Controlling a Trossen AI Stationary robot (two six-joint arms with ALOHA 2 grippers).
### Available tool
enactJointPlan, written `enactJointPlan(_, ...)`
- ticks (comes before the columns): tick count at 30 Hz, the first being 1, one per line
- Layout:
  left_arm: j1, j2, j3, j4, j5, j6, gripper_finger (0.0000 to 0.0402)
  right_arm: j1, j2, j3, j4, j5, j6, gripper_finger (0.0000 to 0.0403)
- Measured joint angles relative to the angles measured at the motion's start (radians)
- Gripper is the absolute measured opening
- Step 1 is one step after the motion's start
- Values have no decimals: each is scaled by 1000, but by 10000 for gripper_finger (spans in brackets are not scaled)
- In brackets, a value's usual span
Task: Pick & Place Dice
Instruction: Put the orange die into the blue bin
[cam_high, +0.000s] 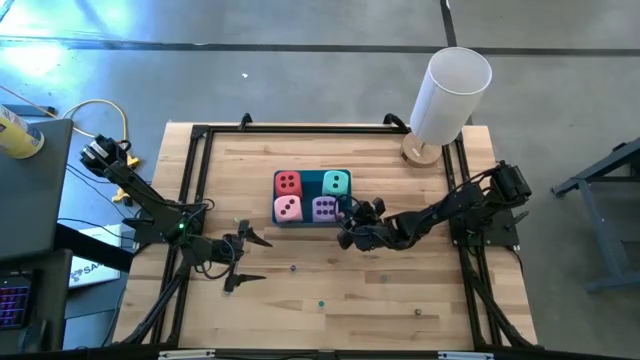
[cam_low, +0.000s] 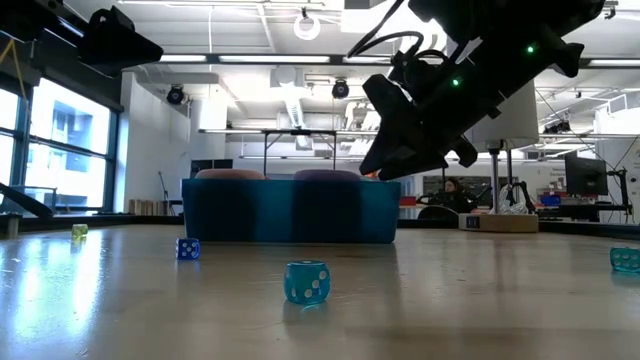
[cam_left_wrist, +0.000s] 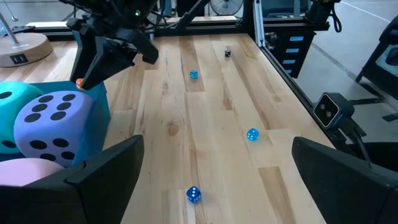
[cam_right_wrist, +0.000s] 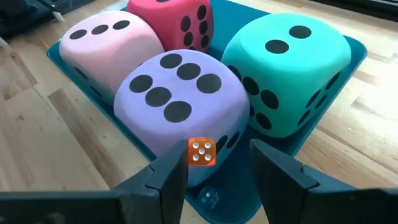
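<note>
A blue tray (cam_high: 279, 220) at mid-table holds soft dice lying close together on its floor: red (cam_right_wrist: 177, 22), pink (cam_right_wrist: 106, 46), purple (cam_right_wrist: 180, 99) and teal (cam_right_wrist: 289, 68). My right gripper (cam_right_wrist: 217, 168) stands open over the tray's near right corner, slanting down at the purple die. A tiny orange die (cam_right_wrist: 201, 152) sits between its fingers, in front of the purple die. A tiny clear die (cam_right_wrist: 208, 198) lies on the tray floor below. My left gripper (cam_high: 240, 262) waits open, left of the tray and above the table. My right gripper has the tiny orange die close against the inner face of one finger (cam_right_wrist: 171, 177). The other finger (cam_right_wrist: 273, 177) stands well clear of it. I cannot tell whether the near finger touches the die.
Tiny dice lie scattered on the wood between the tray and the near edge: blue ones (cam_left_wrist: 252, 134) (cam_left_wrist: 193, 195) (cam_left_wrist: 193, 74) and a dark one (cam_left_wrist: 227, 53). A white cylindrical lamp (cam_high: 450, 85) on a wooden foot stands at the far right corner. A black frame (cam_high: 200, 131) borders the table.
</note>
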Motion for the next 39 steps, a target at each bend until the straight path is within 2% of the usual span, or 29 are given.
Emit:
enactJointPlan(4,0,0,0,0,0,0,399,0,0,0,-1,-20,13,185)
enactJointPlan(9,0,0,0,0,0,0,399,0,0,0,-2,22,32,235)
enactJointPlan(13,0,0,0,0,0,0,399,-10,0,0,-6,18,36,256)
enactJointPlan(39,0,0,0,0,0,0,399,-47,0,0,48,5,52,252)
